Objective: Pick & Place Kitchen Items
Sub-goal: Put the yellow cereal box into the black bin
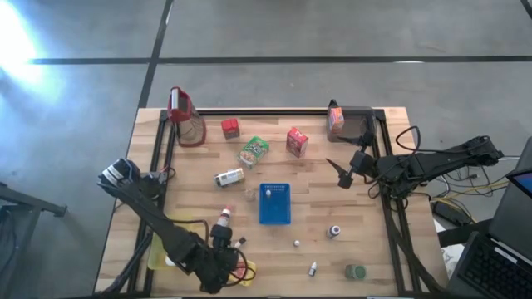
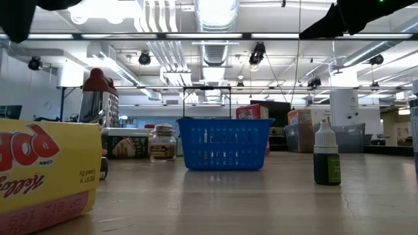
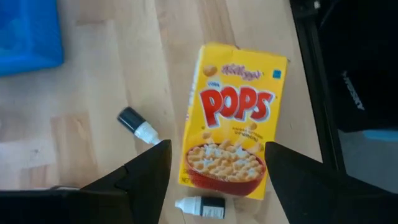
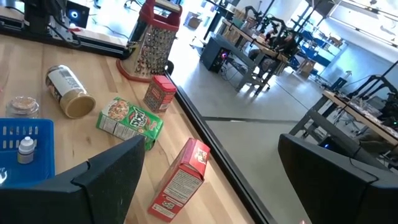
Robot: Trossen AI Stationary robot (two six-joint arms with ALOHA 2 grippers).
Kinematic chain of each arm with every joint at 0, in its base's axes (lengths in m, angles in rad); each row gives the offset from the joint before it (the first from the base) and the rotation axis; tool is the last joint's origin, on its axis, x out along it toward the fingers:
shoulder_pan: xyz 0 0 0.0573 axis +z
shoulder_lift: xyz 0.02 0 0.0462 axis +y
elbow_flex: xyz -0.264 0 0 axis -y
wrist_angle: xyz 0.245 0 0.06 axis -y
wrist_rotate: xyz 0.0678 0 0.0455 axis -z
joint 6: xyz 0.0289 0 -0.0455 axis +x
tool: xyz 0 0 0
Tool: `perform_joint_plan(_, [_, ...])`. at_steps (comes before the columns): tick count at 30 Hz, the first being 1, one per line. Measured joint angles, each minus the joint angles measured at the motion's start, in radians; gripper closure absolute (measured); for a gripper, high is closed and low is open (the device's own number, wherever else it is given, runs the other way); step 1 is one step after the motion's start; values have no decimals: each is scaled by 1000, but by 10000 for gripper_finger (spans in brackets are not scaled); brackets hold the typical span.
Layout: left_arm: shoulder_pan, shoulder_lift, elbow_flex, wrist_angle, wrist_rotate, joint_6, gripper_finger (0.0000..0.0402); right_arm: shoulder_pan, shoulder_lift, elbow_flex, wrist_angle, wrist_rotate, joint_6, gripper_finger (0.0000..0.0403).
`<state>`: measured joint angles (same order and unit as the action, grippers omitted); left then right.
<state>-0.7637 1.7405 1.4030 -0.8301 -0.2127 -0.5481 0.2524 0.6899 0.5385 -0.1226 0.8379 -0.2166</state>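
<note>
Left claw released, hovering over yellow flat cereal carton at near-left edge of wooden surface, fingers straddling carton's end. Two tiny white-capped bottles just beside carton. Black frame rail close alongside carton. Right claw released, raised near right edge, bare wood beneath. Blue perforated basket mid-surface.

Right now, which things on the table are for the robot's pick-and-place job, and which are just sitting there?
For the job: yellow Pops box, green packet, bigger red carton, orange carton, lying jar, green tin.

Just lying about: grater with a red top, blue tray.
</note>
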Motion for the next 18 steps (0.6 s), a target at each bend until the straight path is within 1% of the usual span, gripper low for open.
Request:
perform_joint_plan(6, [-3,26,-1,-29,15,27,135,0,0,0,0,0,3,39])
perform_joint_plan(9, [-3,27,-1,-34,22,69,126,0,0,0,0,0,0,39])
perform_joint_plan(12, [-3,27,-1,-38,23,83,111,0,0,0,0,0,-1,39])
perform_joint_plan(18, [-3,26,-1,-60,28,57,71,0,0,0,0,0,1,39])
